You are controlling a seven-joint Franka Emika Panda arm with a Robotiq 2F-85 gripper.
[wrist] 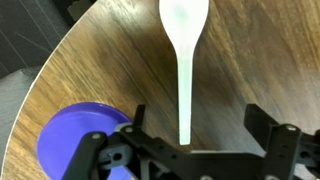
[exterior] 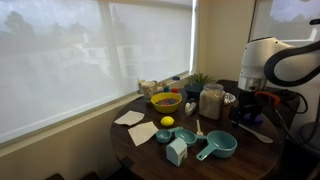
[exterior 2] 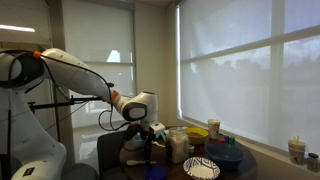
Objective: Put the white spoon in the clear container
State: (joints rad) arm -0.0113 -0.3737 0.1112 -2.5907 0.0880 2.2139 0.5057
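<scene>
The white spoon lies flat on the wooden table, its bowl pointing away and its handle end between my fingers. My gripper is open and hovers just above the handle end, touching nothing. In an exterior view the spoon lies near the table's edge below the gripper. The clear container stands upright mid-table, next to the yellow bowl. It also shows in the other exterior view, beside the gripper.
A purple-blue plate lies close beside the left finger. Teal measuring cups, a lemon and white napkins lie at the table's front. A striped dish and cups stand on the table.
</scene>
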